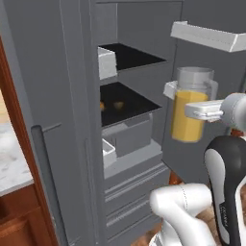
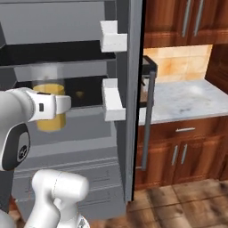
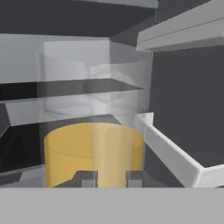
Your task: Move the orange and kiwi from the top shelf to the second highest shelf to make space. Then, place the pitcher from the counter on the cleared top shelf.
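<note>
My gripper (image 1: 191, 111) is shut on the pitcher (image 1: 190, 106), a clear cylinder with yellow-orange liquid, held upright in the air before the open fridge. In the hand view the pitcher (image 3: 94, 151) stands right behind my fingertips (image 3: 89, 178). The black top shelf (image 1: 137, 57) lies bare, up and to the left of the pitcher. On the second highest shelf (image 1: 137, 102) sit the orange (image 1: 102, 105), half hidden by the fridge wall, and the brownish kiwi (image 1: 118, 104). In the right base view the pitcher (image 2: 50, 113) is partly covered by my hand (image 2: 51, 106).
White door bins (image 2: 113, 37) (image 2: 113, 106) jut from the fridge's right door; another bin (image 1: 207, 35) hangs above the pitcher. Drawers (image 1: 127, 137) fill the lower fridge. The marbled counter (image 2: 191, 99) with wooden cabinets runs to the right.
</note>
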Robot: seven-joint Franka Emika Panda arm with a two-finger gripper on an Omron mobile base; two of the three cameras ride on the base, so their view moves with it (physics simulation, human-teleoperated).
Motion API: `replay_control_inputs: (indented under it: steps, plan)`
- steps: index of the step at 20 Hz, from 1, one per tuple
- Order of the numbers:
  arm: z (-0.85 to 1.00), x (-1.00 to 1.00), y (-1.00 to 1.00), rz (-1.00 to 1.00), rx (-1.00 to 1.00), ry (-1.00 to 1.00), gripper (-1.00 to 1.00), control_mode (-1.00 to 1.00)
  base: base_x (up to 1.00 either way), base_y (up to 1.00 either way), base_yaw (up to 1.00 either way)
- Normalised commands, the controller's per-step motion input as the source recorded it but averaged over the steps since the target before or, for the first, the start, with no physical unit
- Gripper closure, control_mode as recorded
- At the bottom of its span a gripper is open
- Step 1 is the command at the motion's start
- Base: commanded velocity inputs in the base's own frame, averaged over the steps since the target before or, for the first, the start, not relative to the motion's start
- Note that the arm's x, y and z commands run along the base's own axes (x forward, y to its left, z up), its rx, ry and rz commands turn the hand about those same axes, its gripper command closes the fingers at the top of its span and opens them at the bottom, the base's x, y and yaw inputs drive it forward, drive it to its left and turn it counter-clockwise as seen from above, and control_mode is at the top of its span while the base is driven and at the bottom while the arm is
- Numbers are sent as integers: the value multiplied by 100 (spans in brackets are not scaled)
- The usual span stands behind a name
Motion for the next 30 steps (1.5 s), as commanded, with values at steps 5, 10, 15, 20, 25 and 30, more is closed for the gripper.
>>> replay_control_inputs:
  steps: [5,10,15,20,25,30]
  plan:
    - [0,0,0,0,0,0,100,100,72,16,13]
    - [0,0,0,0,0,0,100,100,68,17,13]
    - [0,0,0,0,0,0,100,100,30,20,14]
    - [12,1,21,12,-2,-13,100,-100,0,0,0]
    - [51,0,4,4,-1,-13,100,-100,0,0,0]
    - [61,14,0,1,0,-5,100,-100,0,0,0]
